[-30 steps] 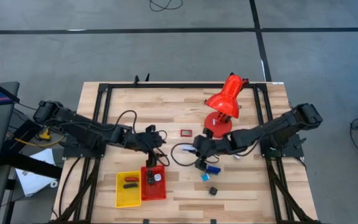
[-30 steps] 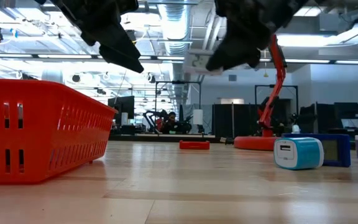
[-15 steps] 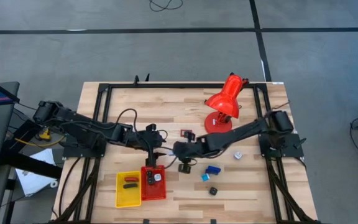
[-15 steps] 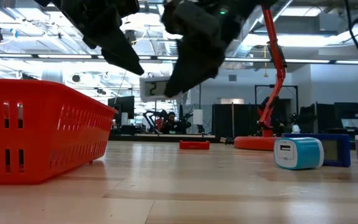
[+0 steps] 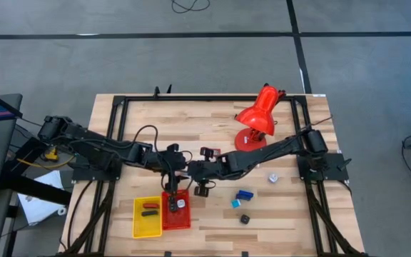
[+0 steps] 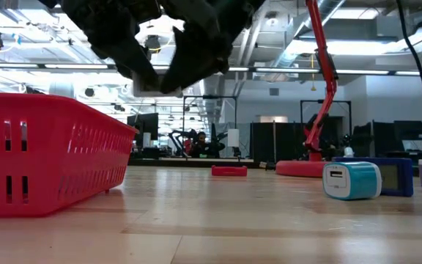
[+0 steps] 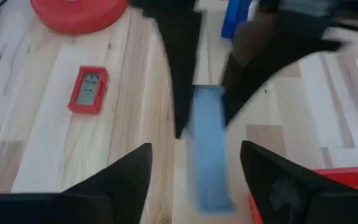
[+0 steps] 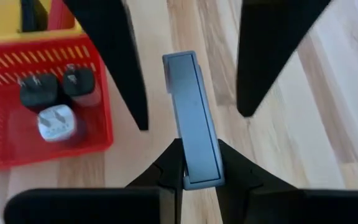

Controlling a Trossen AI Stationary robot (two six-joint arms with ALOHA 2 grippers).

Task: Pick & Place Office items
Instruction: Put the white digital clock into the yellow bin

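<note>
The right pincer (image 8: 191,171), grasping a blue-grey bar (image 8: 191,118), has swung toward 9 o'clock between the released left pincer's fingers (image 8: 114,56), probably a handover.

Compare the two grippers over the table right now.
The right gripper is shut on a blue-grey stick; the left gripper stands open, empty, its fingers either side of that stick. Both hover near the red tray.

Grey carpeted floor (image 5: 191,57) with black seams, exposed ceiling ducts (image 6: 211,29), strip lights, dark monitors (image 6: 409,130) beyond
</note>
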